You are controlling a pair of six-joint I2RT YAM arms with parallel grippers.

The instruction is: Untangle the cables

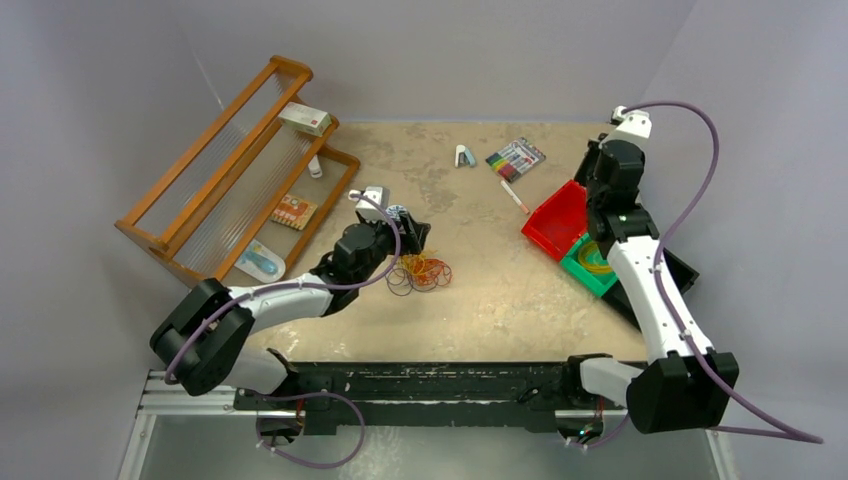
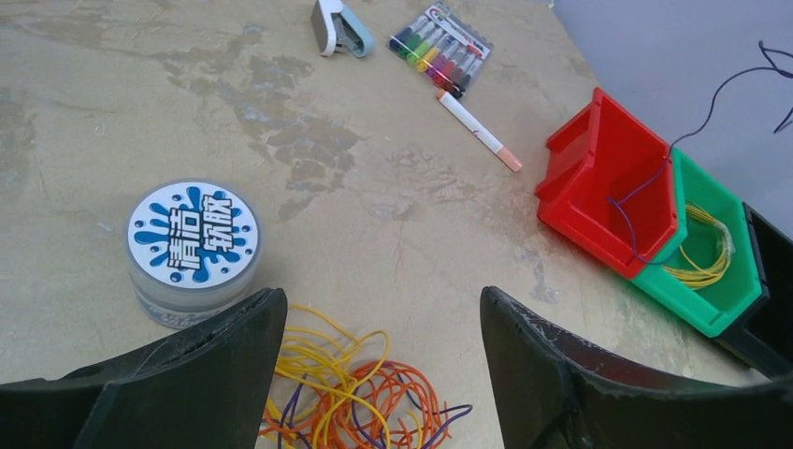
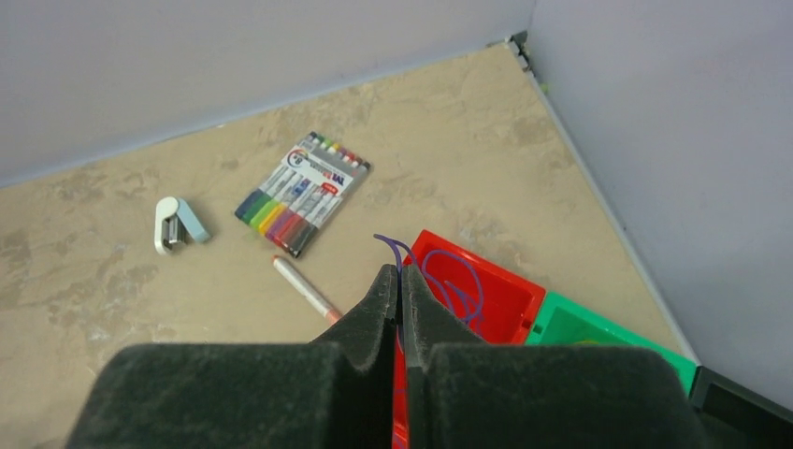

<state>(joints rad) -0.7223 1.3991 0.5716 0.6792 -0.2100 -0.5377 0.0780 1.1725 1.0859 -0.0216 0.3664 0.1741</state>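
A tangle of thin orange, yellow and purple cables (image 2: 355, 393) lies on the table, also seen from above (image 1: 420, 272). My left gripper (image 2: 382, 295) hovers just above the tangle, open, with nothing between its fingers. My right gripper (image 3: 400, 281) is shut on one purple cable (image 3: 449, 281), pinched at the fingertips. That cable loops down into the red bin (image 3: 510, 304) below. In the left wrist view the same purple cable (image 2: 645, 187) hangs into the red bin (image 2: 580, 215). Yellow cables (image 2: 706, 253) lie coiled in the green bin (image 2: 701, 313).
A round tub with a blue splash label (image 2: 192, 243) stands just left of the tangle. A stapler (image 2: 338, 26), a marker pack (image 2: 441, 49) and a loose marker (image 2: 479, 131) lie farther back. A wooden rack (image 1: 240, 170) fills the left side, and a black bin (image 1: 680, 270) sits beside the green one.
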